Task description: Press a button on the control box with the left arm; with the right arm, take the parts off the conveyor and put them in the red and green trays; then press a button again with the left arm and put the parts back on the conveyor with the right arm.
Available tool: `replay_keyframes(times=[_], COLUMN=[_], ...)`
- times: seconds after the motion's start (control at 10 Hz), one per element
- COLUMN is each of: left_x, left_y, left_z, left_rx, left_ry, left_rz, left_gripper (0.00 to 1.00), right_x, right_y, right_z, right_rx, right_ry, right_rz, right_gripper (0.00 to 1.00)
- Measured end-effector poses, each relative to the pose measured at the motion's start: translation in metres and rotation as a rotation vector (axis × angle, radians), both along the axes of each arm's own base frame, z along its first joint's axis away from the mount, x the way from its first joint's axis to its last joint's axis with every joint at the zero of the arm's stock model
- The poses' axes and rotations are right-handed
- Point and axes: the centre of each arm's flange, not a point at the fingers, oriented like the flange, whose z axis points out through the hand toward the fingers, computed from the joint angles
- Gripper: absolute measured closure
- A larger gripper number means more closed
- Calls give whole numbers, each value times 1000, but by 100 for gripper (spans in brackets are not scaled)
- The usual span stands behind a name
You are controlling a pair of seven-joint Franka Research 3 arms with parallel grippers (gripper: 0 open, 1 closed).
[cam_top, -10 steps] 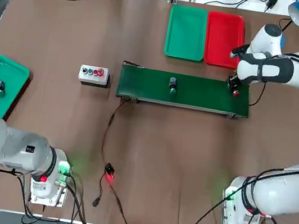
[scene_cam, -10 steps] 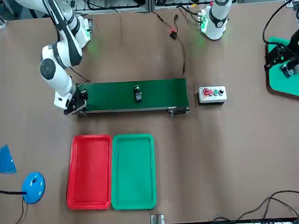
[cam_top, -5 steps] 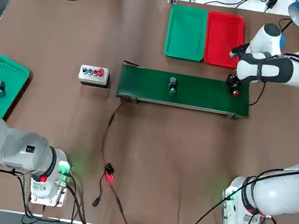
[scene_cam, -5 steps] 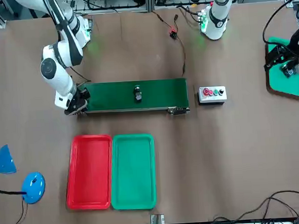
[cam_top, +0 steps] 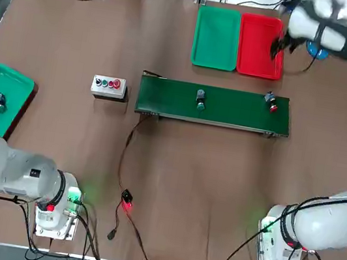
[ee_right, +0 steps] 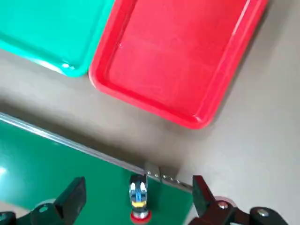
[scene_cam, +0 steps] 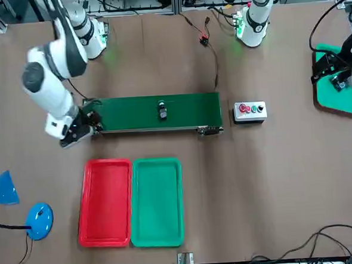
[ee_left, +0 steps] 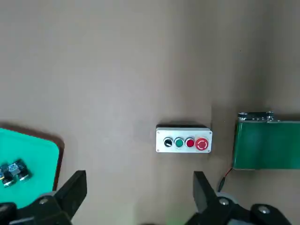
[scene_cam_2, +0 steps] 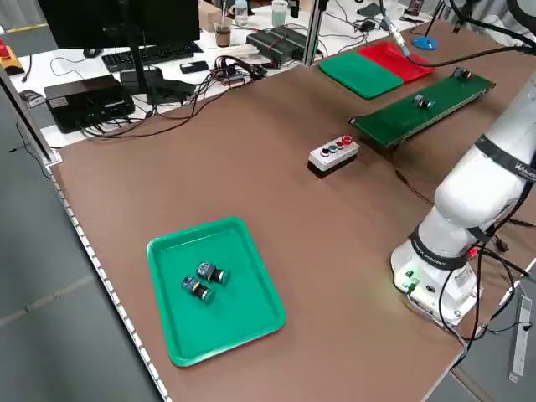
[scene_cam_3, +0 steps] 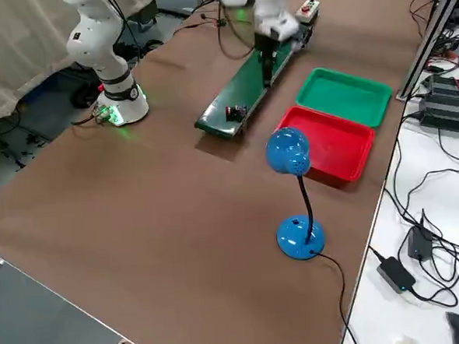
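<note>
While overhead, red-capped part (ee_right: 139, 205) below gripper (ee_right: 136, 206)

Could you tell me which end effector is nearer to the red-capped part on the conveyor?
Right. The right end effector hangs above the red-capped part; the left end effector is parked far across the table.

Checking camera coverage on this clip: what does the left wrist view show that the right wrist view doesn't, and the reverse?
Only the left wrist view shows the control box and the teal tray holding small parts, framed by the open left gripper. Only the right wrist view shows the red tray, the green tray and the red-capped part, below the open right gripper. Both show the conveyor and the brown table.
</note>
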Motion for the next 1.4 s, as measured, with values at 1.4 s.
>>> replay_keyframes(times=[1.4], left_x=[0], left_y=[-8], left_z=[2], left_rx=[0], left_ry=[-4], left_rz=[-14], left_gripper=[0], right_x=[22], right_y=[-118], right_z=[205], right_rx=[77], right_ry=[-198], right_rz=[-403], right_gripper=[0])
